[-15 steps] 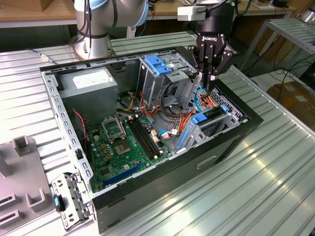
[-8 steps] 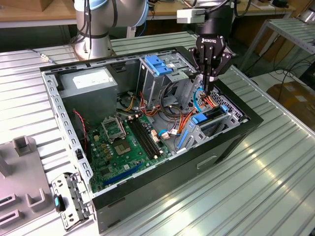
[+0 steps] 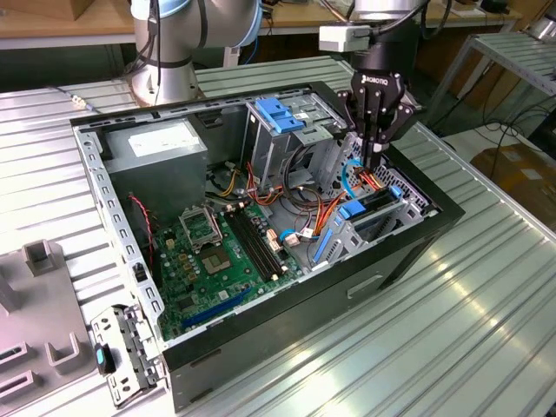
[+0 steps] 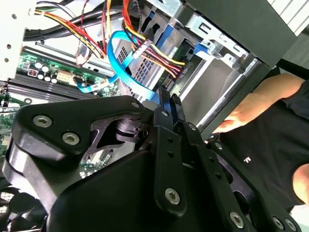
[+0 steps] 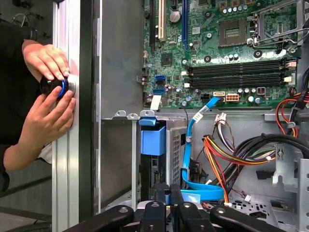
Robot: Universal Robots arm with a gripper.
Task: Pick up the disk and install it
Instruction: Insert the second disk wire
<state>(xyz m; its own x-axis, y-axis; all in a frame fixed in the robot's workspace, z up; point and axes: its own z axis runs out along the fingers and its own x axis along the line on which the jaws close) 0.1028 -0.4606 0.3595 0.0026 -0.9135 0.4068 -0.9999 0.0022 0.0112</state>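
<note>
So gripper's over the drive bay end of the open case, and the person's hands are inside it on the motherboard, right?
Not quite. The gripper is over the drive bay end of the open case, but the person's hands are outside it, on a black and blue knob at the metal frame, apart from the motherboard. The first wrist view shows it.

You are working over a ribbed metal table [image 3: 486, 330] that catches bright overhead light in pale streaks. Behind the tool a wooden bench [image 3: 52, 26] runs along the back, and beside it, toward the exterior view's right, stands a grey metal rack [image 3: 512, 52] with dark cables on the floor [image 3: 521, 130] beneath
</note>
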